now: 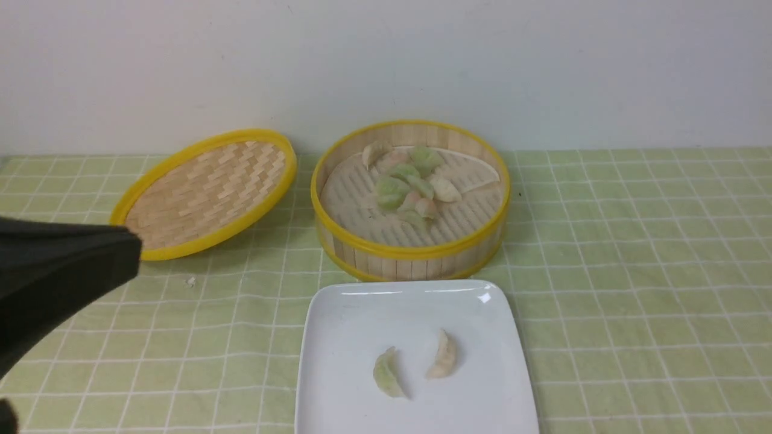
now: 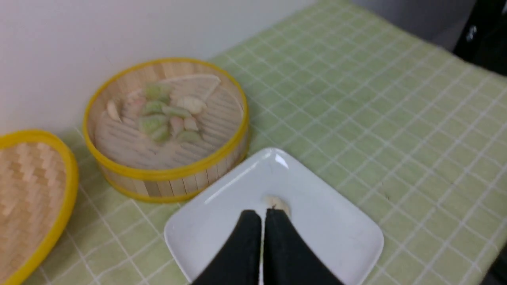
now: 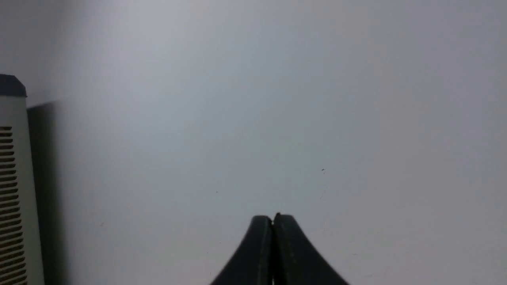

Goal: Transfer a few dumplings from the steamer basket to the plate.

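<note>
The bamboo steamer basket point(image 1: 410, 250) stands at the back middle and holds several dumplings point(image 1: 405, 184), white, green and pinkish. The white square plate point(image 1: 362, 325) lies in front of it with two dumplings on it, a green one point(image 1: 386, 374) and a pale one point(image 1: 444, 355). My left gripper point(image 1: 129, 256) is at the left edge, shut and empty, away from the plate. In the left wrist view the shut gripper point(image 2: 263, 213) hangs above the plate point(image 2: 336, 225), partly hiding a pale dumpling point(image 2: 279, 204); the steamer point(image 2: 166, 174) is beyond. My right gripper point(image 3: 272, 217) is shut and faces a bare wall.
The flat woven yellow-rimmed lid point(image 1: 205, 193) leans at the left of the steamer. A green checked cloth point(image 1: 633, 271) covers the table. A white wall stands behind. A slatted white appliance point(image 3: 14, 190) shows in the right wrist view.
</note>
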Controlling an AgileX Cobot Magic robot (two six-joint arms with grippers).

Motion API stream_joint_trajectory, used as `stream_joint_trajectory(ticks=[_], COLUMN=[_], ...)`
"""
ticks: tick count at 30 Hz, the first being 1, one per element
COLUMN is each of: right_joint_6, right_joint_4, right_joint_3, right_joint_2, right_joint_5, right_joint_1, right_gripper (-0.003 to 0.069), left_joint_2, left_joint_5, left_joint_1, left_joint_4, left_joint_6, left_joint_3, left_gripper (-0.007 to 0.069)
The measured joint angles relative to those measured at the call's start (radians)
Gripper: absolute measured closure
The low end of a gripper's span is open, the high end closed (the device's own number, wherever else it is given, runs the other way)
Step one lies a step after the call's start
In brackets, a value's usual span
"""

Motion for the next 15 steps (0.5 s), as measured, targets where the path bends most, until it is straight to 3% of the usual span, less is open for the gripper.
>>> stream_joint_trajectory(ticks=[4, 15], right_joint_6=[0.0, 0.0], right_joint_4=[0.0, 0.0], right_joint_3=[0.0, 0.0], right_joint_2=[0.0, 0.0], right_joint_5=[0.0, 0.0], right_joint_1=[0.0, 0.0], right_gripper=[0.0673, 0.0673], left_joint_2=[-0.12, -0.217], left_joint_5=[-0.079, -0.086], left_joint_1=[0.0, 0.0], left_joint_4=[0.001, 0.002], left_joint_6=[-0.001, -0.001], left_joint_3=[0.101, 0.137], left_gripper=[0.0631, 0.0631])
